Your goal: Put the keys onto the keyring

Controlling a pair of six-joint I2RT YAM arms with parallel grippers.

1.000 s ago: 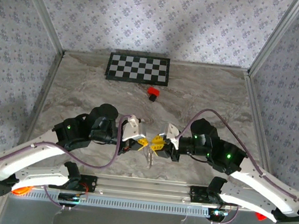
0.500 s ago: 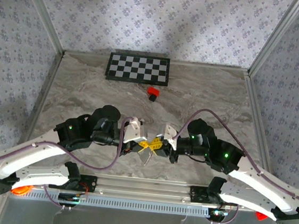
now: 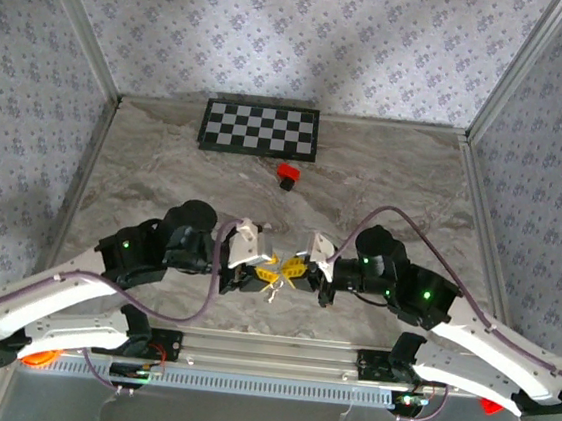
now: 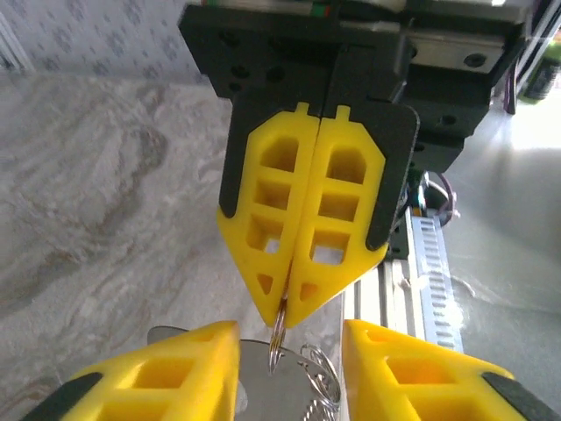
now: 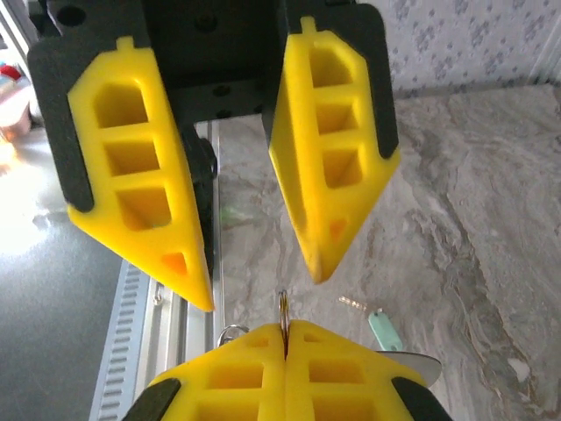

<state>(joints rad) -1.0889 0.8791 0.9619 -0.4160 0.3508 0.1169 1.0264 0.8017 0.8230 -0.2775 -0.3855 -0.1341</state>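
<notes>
The right gripper [image 4: 282, 311] has its jaws pressed together on the thin edge of the ring [image 5: 283, 305], which stands upright in the clamp. The left gripper [image 5: 261, 289] faces it tip to tip with jaws apart, straddling the ring and gripping nothing that can be seen. In the top view the two tips meet over the table [image 5: 491, 219] near its front edge, with metal dangling at six o'clock below them.

The key [image 5: 383, 331] shows its mint head at about four o'clock from the clamped ring, by a broad, rounded silver plate. Whether it hangs from the ring or lies loose on the table cannot be told.

As a judgement, the threading is under way or perhaps complete: ring held, key close, the joining itself hidden; what is left is to check that the key is on and to set the bunch down.

The ring looks thin, coiled and bright; a further small loop sits at about eight o'clock from it.
</notes>
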